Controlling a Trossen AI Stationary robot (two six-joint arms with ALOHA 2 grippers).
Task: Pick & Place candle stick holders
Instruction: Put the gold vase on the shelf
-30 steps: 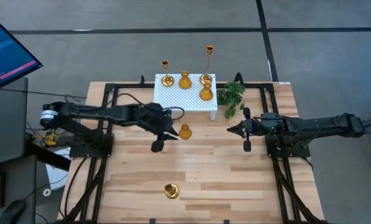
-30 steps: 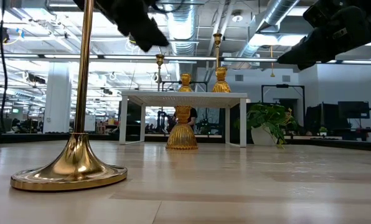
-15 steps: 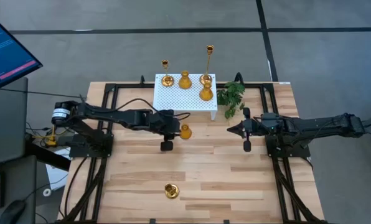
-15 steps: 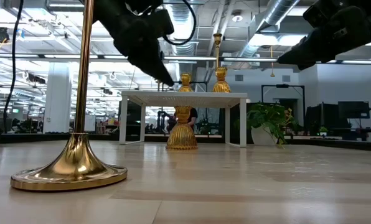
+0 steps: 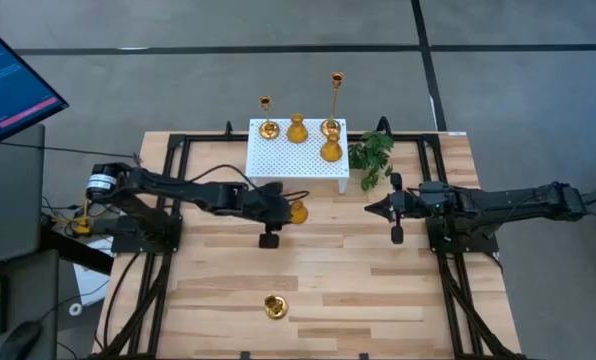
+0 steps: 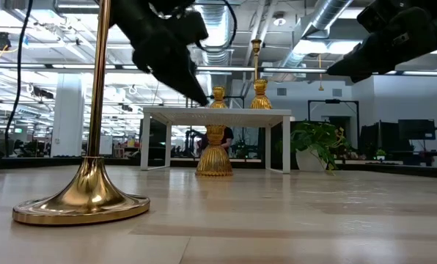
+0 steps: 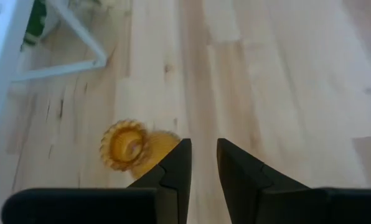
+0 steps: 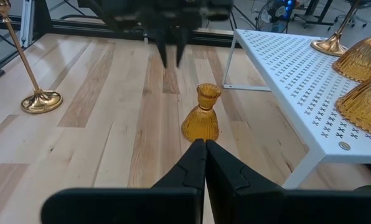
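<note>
Writing: none readable on the holders or stand; lines on the monitor (image 5: 8, 85) at far left too small to read.
Left gripper (image 5: 281, 212): above the table (image 5: 378, 290), just left of the squat holder; fingers (image 7: 173, 177) slightly spread, pinching nothing.
Squat holder (image 5: 298, 211): upright on the wood, just in front of the white stand, beside the left fingertips, not between them.
Tall holder near front edge (image 5: 274, 306): alone on the boards, well apart from both arms.
White stand (image 5: 288, 160): perforated top, at the back of the table; several gold candle stick holders on it: a thin-stemmed one (image 5: 266, 125), a bulbous one (image 5: 297, 129), a very tall stem (image 5: 334, 105), another bulbous one (image 5: 331, 149).
Plant sprig (image 5: 371, 155): just right of the stand.
Right gripper (image 5: 370, 209): hovering right of centre, well apart from the squat holder; fingers (image 8: 195, 162) pressed together, empty.
High view only: full layout, monitor, frame rails on the table.
Low view only: the front holder's flared base and stem (image 6: 94, 180) looming large at left; squat holder (image 6: 214, 155) seen beneath the stand's top; left gripper (image 6: 202, 97) hanging above it; office room behind.
Left wrist view only: squat holder's ribbed rim (image 7: 124, 146) from above, off to one side of the fingers.
Right wrist view only: squat holder's ribbed skirt (image 8: 201, 118) straight ahead, left gripper (image 8: 171, 56) behind it, tall holder (image 8: 33, 84) far off.
</note>
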